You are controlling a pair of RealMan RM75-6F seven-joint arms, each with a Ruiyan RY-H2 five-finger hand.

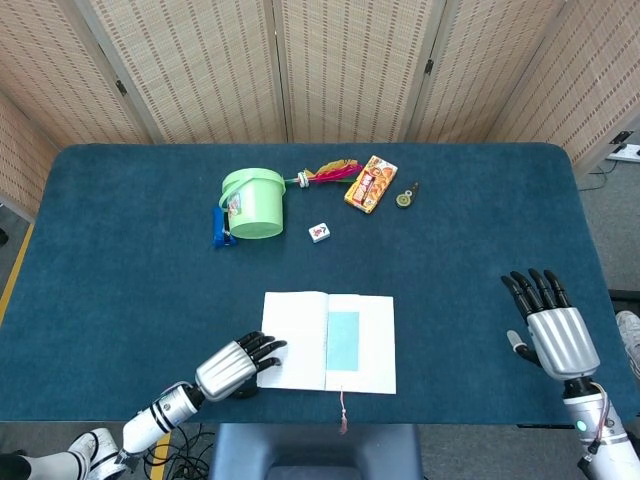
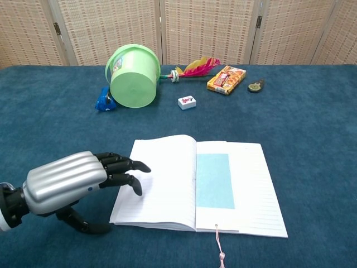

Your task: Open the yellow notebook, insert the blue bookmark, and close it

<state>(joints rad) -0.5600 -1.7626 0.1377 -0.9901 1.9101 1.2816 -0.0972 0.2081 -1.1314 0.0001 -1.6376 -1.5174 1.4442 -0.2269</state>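
With the bookmark (image 2: 213,180) already lying in the open notebook (image 2: 167,184), I judge closing is next; my empty left hand (image 2: 72,181), fingers apart, must lift the left page edge; my right hand (image 1: 548,325) waits spread.

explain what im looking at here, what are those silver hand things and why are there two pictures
Both pictures show the same moment from the robot's own cameras: the head view looks down from above, the chest view looks across the table from lower down.

The silver things are the robot's two mechanical hands, steered by a person. The left hand reaches with its dark fingers over the left edge of an open notebook; it holds nothing. The right hand shows only from above, off to the side with fingers spread, also holding nothing.

A blue bookmark lies on the notebook's right page. Further back are a green bucket on its side, a blue toy, a feathered shuttlecock, an orange snack box, a small white tile and a small dark object.
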